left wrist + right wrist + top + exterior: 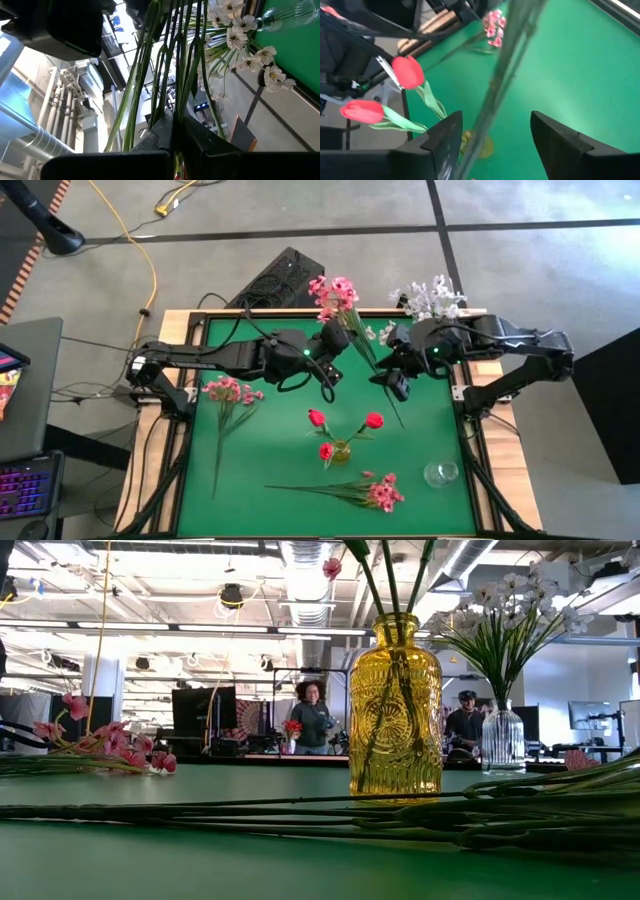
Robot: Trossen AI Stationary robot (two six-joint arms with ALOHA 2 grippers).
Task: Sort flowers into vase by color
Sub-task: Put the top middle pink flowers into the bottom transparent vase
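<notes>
On the green table (290, 480), the high view shows the left gripper (335, 340) clamped on a pink spray (334, 293) beside the open right gripper (395, 375), whose wrist view shows its stem (507, 65) between the jaws, uncaught, so a careless handover could drop it

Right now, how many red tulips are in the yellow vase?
3, all standing in the yellow vase near the middle of the green table: one bud toward the back-left, one back-right, one nearest the front. None seems hidden.
</notes>
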